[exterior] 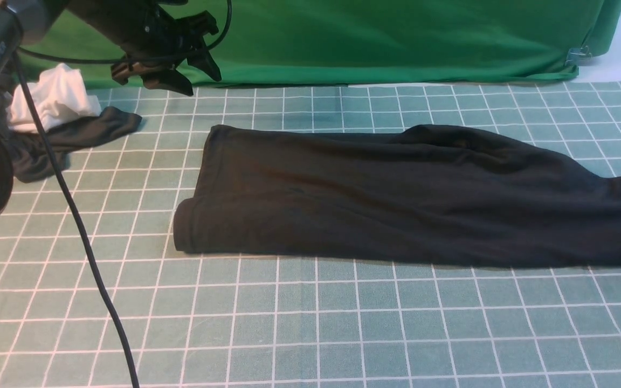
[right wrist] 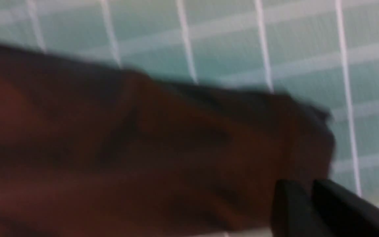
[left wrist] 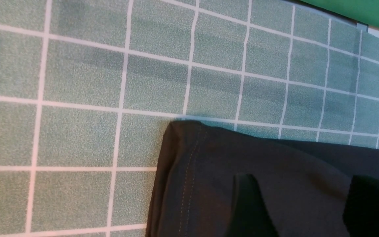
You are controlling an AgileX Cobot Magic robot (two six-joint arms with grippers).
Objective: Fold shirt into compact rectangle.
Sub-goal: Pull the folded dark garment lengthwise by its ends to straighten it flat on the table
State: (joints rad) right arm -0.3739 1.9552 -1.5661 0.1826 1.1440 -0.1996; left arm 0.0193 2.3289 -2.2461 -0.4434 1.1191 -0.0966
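Note:
The black shirt lies folded into a long band across the checked tablecloth, with its right end running out of the front view. My left gripper hangs open high at the back left, clear of the cloth. In the left wrist view its fingers stand wide apart above the shirt's stitched corner, with nothing between them. The right wrist view is blurred. There my right gripper sits at the shirt's end, its fingertips nearly together. Whether they pinch cloth does not show. The right arm is outside the front view.
A dark grey garment with a white cloth on it lies at the back left. A big green cloth hangs along the back edge. A black cable droops across the left front.

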